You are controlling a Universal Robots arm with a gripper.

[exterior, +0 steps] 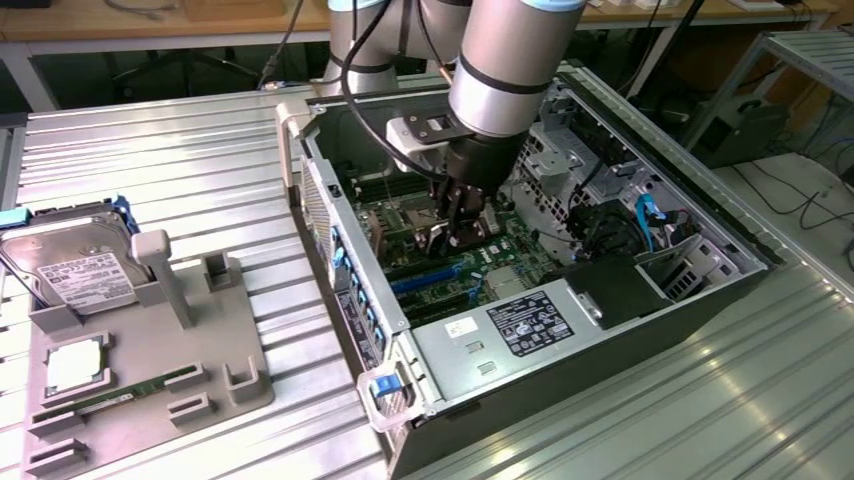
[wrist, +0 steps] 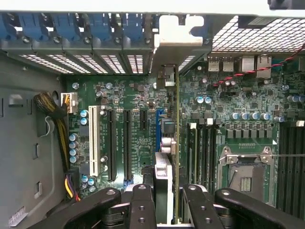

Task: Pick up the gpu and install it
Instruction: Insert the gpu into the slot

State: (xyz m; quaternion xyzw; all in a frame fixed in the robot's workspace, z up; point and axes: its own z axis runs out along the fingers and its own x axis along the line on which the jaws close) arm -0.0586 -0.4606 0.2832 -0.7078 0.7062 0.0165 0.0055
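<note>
The arm (exterior: 505, 70) is a thick silver-grey tube, with a pale blue joint cap (exterior: 358, 5) on the far segment. A black cable (exterior: 344, 100) loops alongside it. At the wrist sits a light grey bracket (exterior: 414, 132) bearing a dark screwed plate. The gripper (exterior: 451, 238) is black. Seen from the wrist, its fingers (wrist: 143, 205) are matt black linkages with round pivot pins and small screw holes.
</note>
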